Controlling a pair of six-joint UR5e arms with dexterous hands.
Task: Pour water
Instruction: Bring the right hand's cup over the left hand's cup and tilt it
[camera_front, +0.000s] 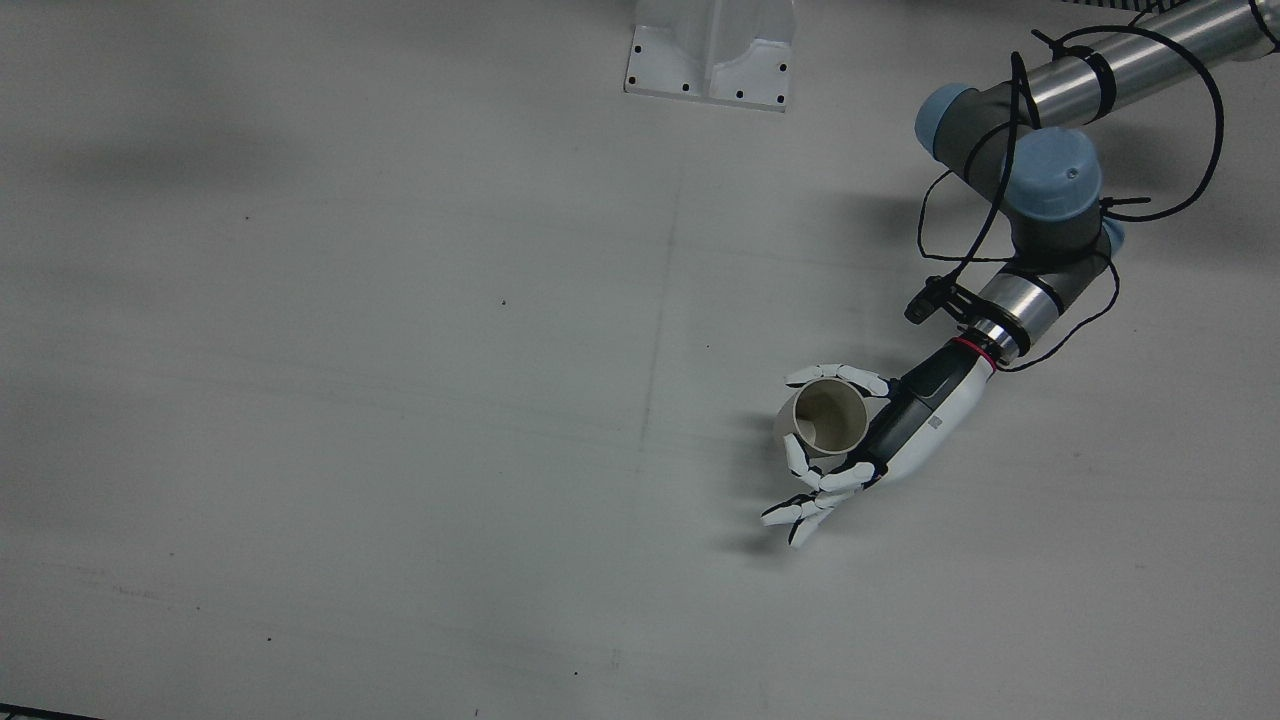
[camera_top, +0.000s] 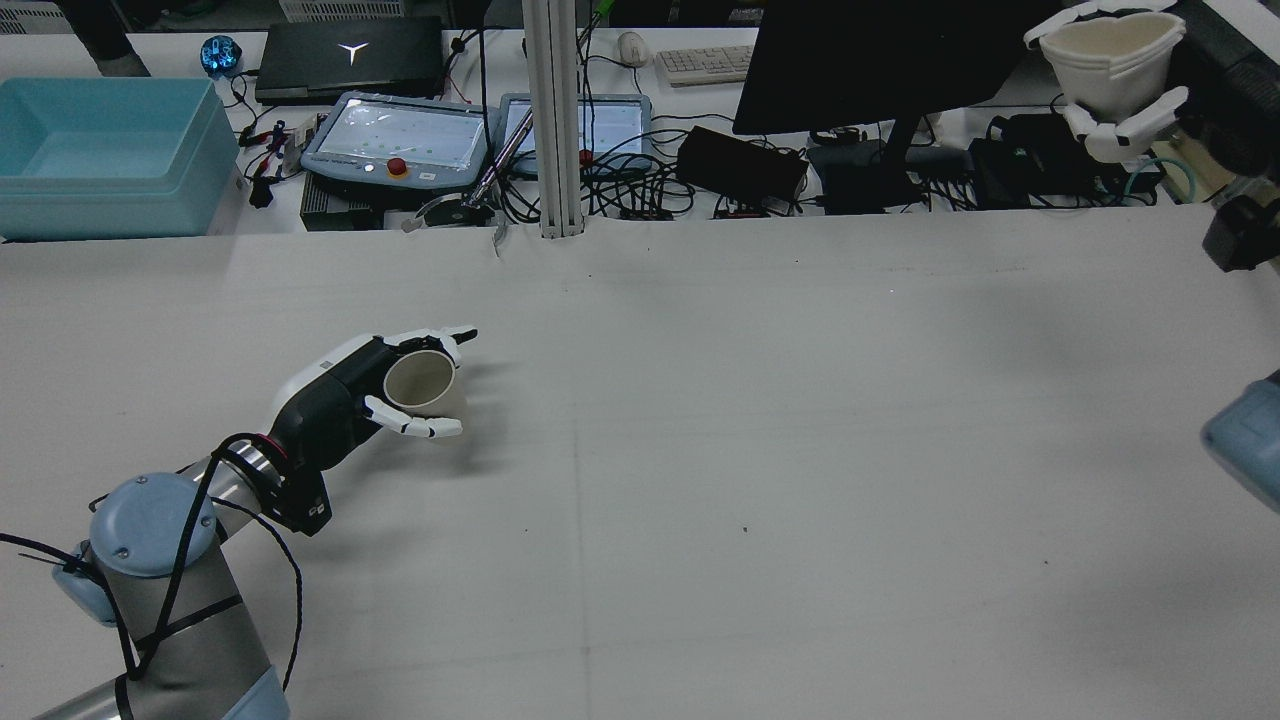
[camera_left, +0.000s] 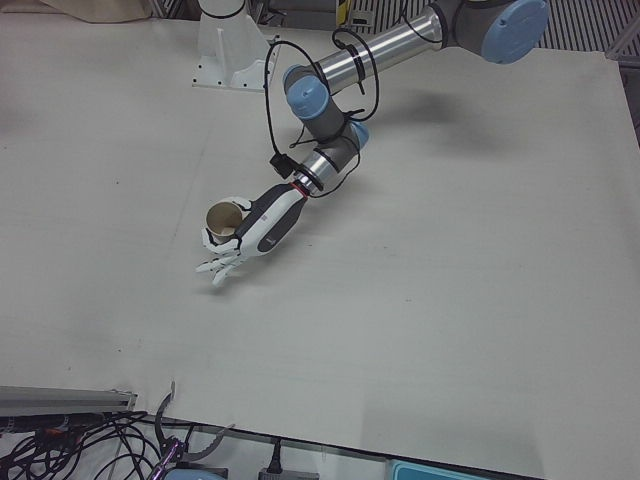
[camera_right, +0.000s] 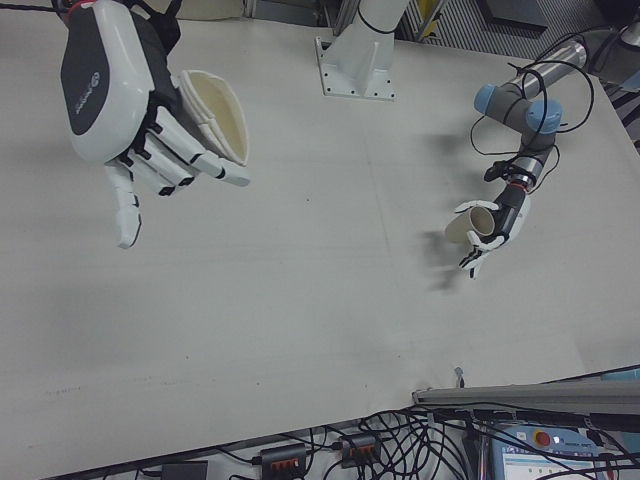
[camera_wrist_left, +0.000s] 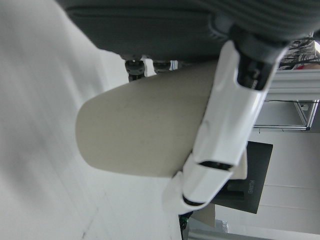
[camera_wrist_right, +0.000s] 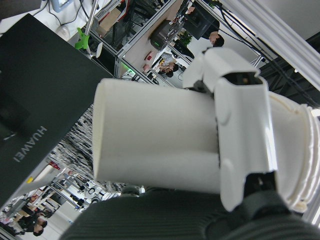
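A tan paper cup (camera_front: 828, 418) sits in my left hand (camera_front: 885, 435), whose fingers (camera_front: 838, 375) wrap around its sides; the hand is shut on it. The cup's mouth faces up, tilted a little toward the robot, low over the table's left half (camera_top: 420, 380). The left hand view shows the cup's wall (camera_wrist_left: 145, 135) under one finger (camera_wrist_left: 230, 130). My right hand (camera_right: 120, 90) is raised high and shut on a white cup (camera_right: 222, 115), seen at the rear view's top right (camera_top: 1110, 60). Whether either cup holds water is hidden.
An arm pedestal (camera_front: 712, 55) stands at the table's robot-side edge. Beyond the far edge are a blue bin (camera_top: 100, 150), a metal post (camera_top: 555, 120), two tablets (camera_top: 400, 135), a dark monitor (camera_top: 880, 60) and tangled cables.
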